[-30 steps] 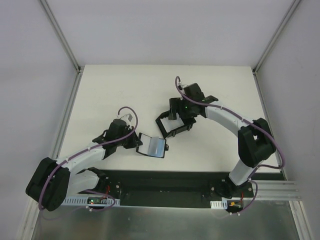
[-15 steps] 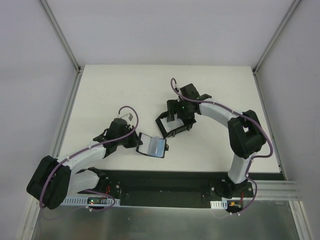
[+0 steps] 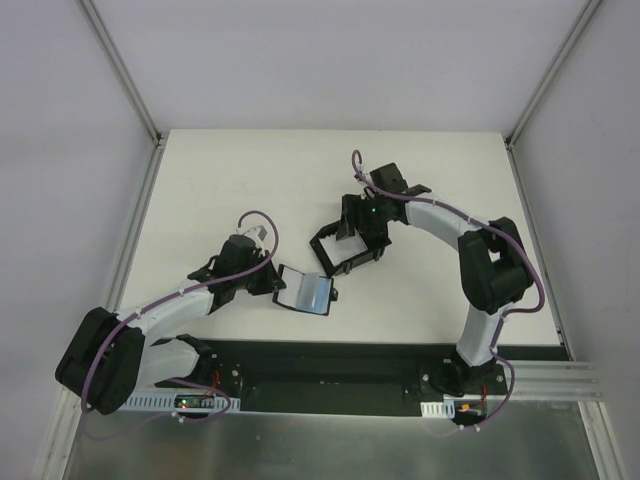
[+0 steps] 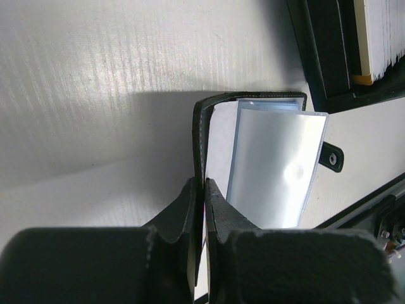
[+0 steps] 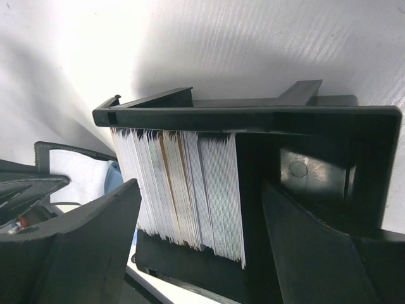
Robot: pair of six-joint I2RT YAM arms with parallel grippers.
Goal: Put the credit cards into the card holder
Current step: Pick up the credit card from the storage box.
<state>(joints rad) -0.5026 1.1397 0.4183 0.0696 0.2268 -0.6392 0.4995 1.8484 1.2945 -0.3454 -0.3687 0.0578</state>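
Observation:
The card holder (image 3: 306, 290) lies open on the table, black outside and bluish-grey inside (image 4: 272, 164). My left gripper (image 3: 268, 280) is shut on its upright black cover (image 4: 201, 145), fingertips pinched at the cover's edge. A stack of pale credit cards (image 5: 183, 190) stands on edge in a black walled tray (image 5: 247, 117). My right gripper (image 5: 199, 215) hangs over the tray (image 3: 345, 252), open, with one finger on each side of the stack. The left finger (image 5: 95, 240) sits by the stack's outer cards, the right finger (image 5: 316, 253) over the tray's empty part.
The tray's corner and cards show at the top right of the left wrist view (image 4: 329, 57), close to the card holder. The holder's clasp tab (image 4: 330, 157) sticks out to the right.
My right arm's elbow has swung inward and the right gripper has shifted slightly over the tray, its jaws narrowing a little. The left gripper and card holder have not moved.

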